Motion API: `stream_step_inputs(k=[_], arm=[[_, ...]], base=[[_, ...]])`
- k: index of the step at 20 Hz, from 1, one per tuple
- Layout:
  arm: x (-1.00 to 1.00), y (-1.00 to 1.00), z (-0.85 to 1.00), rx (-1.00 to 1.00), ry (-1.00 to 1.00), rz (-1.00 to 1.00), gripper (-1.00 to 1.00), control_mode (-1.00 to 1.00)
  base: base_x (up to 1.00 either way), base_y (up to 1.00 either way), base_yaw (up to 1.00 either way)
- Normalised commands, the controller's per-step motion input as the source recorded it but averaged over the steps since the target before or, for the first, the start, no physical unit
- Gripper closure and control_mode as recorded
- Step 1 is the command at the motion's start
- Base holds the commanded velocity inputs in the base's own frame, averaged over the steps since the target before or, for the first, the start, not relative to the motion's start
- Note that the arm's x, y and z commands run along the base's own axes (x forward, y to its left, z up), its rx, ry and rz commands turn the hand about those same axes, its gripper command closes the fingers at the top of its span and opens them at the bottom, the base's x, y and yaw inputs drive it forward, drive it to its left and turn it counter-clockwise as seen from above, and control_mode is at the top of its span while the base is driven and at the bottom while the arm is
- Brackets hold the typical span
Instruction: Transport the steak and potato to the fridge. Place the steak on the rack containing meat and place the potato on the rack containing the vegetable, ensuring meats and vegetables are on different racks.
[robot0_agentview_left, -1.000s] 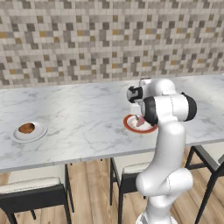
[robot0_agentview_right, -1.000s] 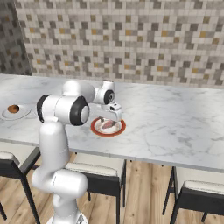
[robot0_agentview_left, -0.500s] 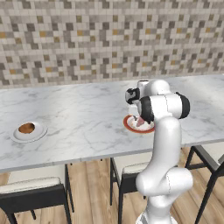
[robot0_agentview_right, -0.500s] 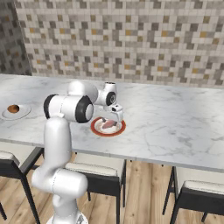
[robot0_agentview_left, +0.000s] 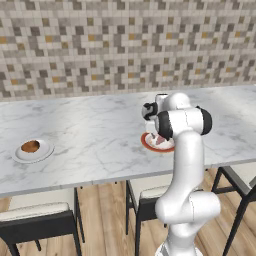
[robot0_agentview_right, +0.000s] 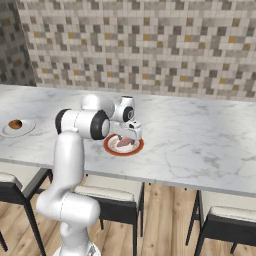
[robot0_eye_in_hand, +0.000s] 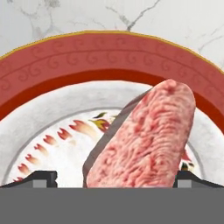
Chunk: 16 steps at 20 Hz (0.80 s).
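Straddling steak (robot0_eye_in_hand: 144, 140), end effector (robot0_eye_in_hand: 111, 177) spread

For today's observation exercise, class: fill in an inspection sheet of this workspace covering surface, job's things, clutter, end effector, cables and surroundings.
Surface: marble counter, long and pale.
Job's things: steak lying on a red-rimmed plate; potato on a white plate far to the arm's left.
Clutter: nothing seen.
End effector: end effector open, low over the steak, one fingertip on each side, not closed on it.
Cables: nothing seen.
Surroundings: mosaic tile wall, dark chairs under the counter, wooden floor.
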Motion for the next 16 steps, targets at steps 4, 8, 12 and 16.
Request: stream_step_inputs(k=[4, 8, 12, 16], arm=[[0.00, 0.00, -0.13, 0.01, 0.00, 0.00, -1.00, -1.00], [-0.01, 0.01, -0.17, 0.00, 0.02, 0.00, 1.00, -1.00], [-0.02, 0.00, -0.26, 0.02, 0.06, 0.00, 1.00, -1.00], [-0.19, 0.00, -0.16, 0.00, 0.02, 0.00, 1.00, -1.00]], base=[[0.00, 0.00, 0.00], [0.00, 0.00, 0.00], [0.00, 0.00, 0.00], [0.00, 0.00, 0.00]])
